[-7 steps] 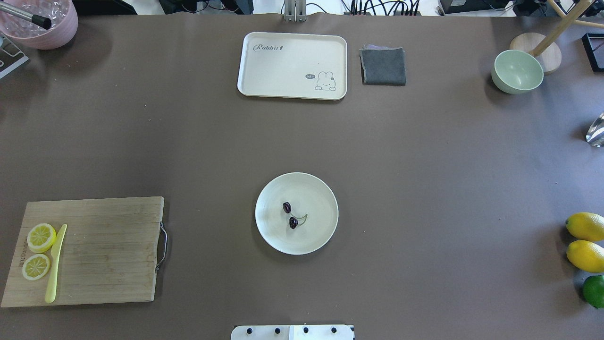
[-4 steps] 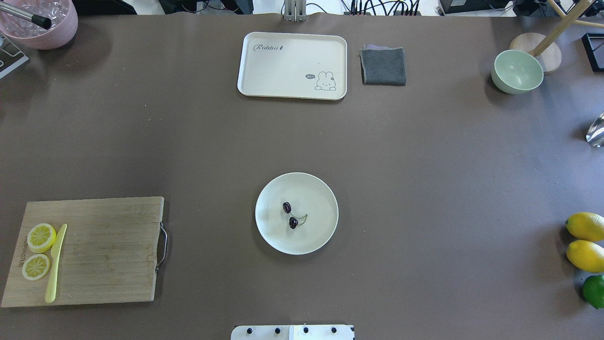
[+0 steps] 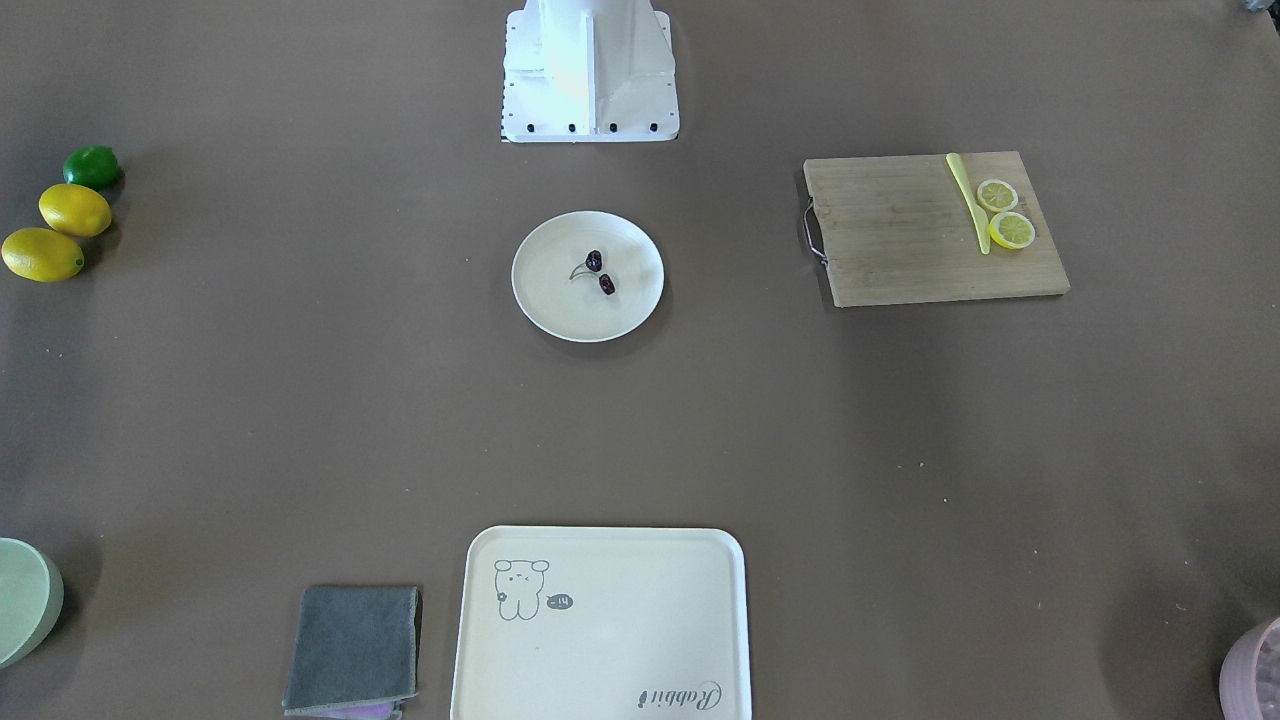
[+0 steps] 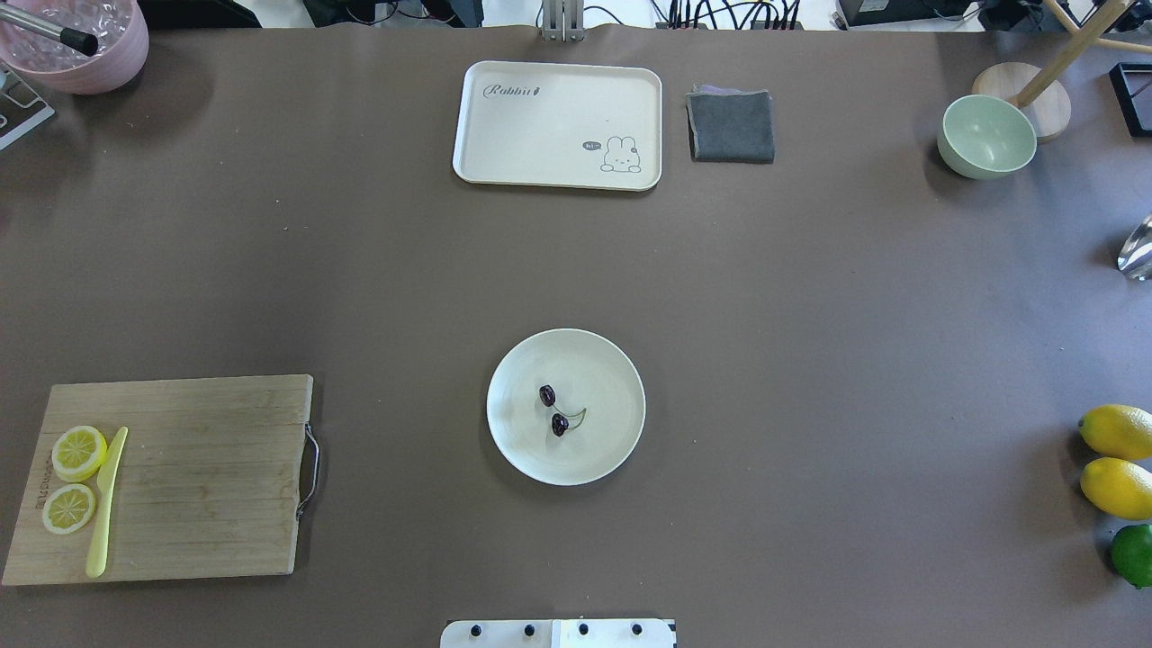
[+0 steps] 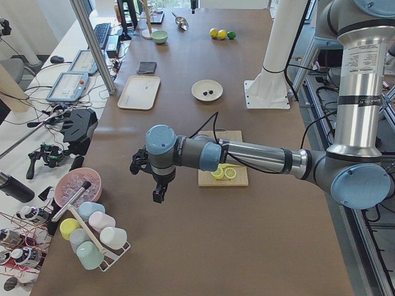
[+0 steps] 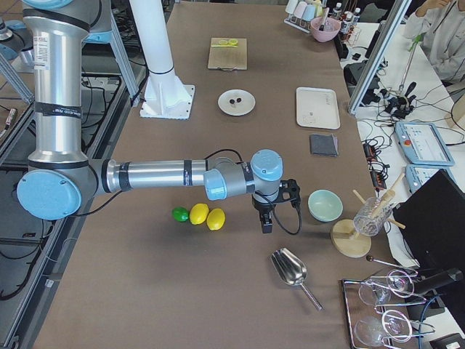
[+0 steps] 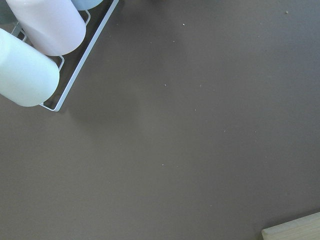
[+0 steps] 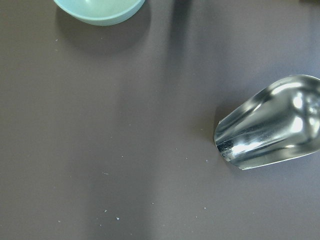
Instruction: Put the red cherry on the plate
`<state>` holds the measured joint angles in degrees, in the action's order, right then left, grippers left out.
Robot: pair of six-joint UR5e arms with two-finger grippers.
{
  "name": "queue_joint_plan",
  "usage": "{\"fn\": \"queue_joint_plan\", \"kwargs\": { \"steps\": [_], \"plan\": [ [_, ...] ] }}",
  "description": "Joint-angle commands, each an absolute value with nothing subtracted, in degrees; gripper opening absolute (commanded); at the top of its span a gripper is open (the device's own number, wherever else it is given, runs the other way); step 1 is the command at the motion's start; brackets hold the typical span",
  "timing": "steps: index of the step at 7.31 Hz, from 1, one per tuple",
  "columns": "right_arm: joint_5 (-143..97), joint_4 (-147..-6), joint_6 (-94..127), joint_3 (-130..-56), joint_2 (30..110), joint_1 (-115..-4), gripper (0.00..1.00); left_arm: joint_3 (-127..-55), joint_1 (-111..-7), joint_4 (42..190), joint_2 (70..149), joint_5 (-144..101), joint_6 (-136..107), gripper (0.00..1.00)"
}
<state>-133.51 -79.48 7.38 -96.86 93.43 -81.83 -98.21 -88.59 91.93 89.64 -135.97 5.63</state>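
The red cherry (image 4: 553,409), a pair of tiny dark fruits joined by thin stems, lies on the round cream plate (image 4: 605,376) in the middle of the table. The front-facing view shows the same red cherry (image 3: 600,272) on the plate (image 3: 556,300). Neither arm is near it. My left gripper (image 5: 159,194) hangs over bare table at the left end, beside the cup rack; I cannot tell if it is open. My right gripper (image 6: 267,224) hangs at the right end between the lemons and the green bowl; its state cannot be told either. No fingers show in the wrist views.
A cutting board (image 4: 207,477) with lemon slices (image 4: 77,453) and a yellow knife (image 4: 105,504) lies front left. A cream tray (image 4: 558,126) and grey cloth (image 4: 731,126) sit at the back. Green bowl (image 4: 986,136), lemons (image 4: 1119,461), lime (image 4: 1134,554) and metal scoop (image 8: 270,127) are on the right.
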Motion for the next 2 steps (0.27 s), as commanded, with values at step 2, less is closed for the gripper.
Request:
{"fn": "queue_joint_plan", "kwargs": {
  "steps": [2],
  "plan": [
    [-133.59,-79.45,7.47,-96.94,93.43,-81.83,1.0,-98.17,-88.59,91.93,89.56,-135.79,5.71,0.98]
  ]
}}
